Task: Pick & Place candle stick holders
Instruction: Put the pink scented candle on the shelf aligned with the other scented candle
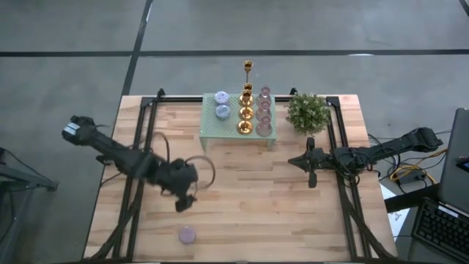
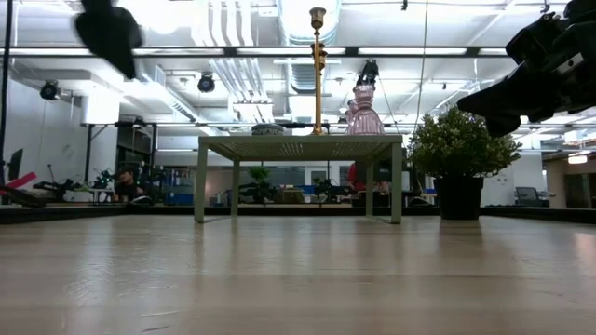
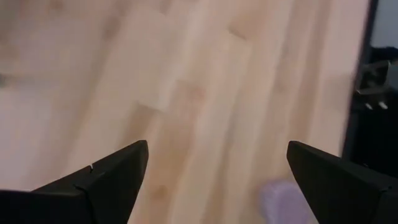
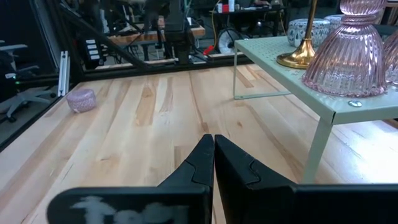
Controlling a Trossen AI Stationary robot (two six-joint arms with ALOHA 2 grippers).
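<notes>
Left gripper (image 1: 185, 199) fingers wide apart, empty, over bare table (image 1: 242, 213), above a lone lilac holder (image 1: 187, 235) near the front edge. Remaining holders (image 1: 246, 110) sit in rows on the green stand (image 1: 209, 126) at the back. Right gripper (image 1: 309, 176) fingers closed, empty, right of centre.

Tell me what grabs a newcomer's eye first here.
The mint-green stand at the table's far edge, crowded with gold and pink glass candle stick holders, a bushy plant beside it. Then one lilac holder alone near the front edge, the left pincer open above the wood close by. The right pincer hangs shut.
</notes>
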